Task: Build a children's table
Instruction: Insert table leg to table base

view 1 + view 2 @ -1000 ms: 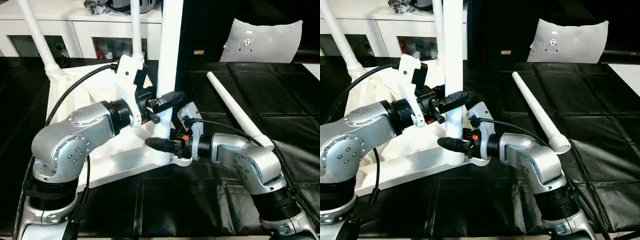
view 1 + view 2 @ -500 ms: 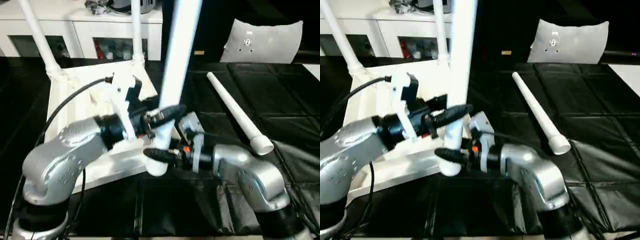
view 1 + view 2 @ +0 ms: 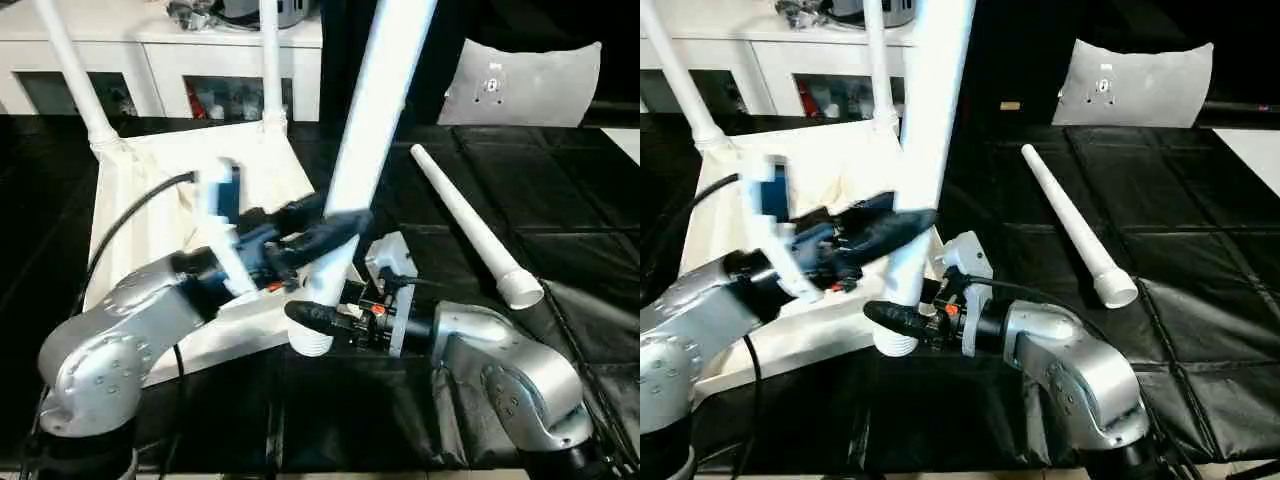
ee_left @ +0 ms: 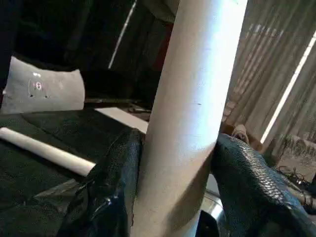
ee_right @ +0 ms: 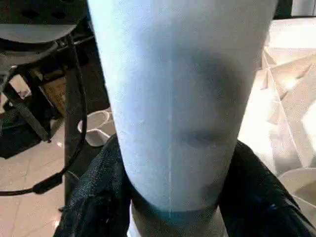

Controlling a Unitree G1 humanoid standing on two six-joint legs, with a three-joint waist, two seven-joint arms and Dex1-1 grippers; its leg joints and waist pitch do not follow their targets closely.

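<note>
The leg (image 3: 365, 130) in hand is a long white tube, its long axis leaning up and away toward the robot's right, its ribbed foot end (image 3: 311, 340) hanging at the near edge of the upturned top (image 3: 150, 200), apparently just off the near corner socket. Both grippers clamp it half-spread: the left gripper (image 3: 325, 230) higher on the shaft, the right gripper (image 3: 310, 318) just above the ribbed end and nearer the socket. Two legs (image 3: 70, 75) already stand in the far corners. A fourth leg (image 3: 465, 225) lies loose on the black table (image 3: 560, 180), well right. Seating it, I judge, means righting the tube over the socket.
</note>
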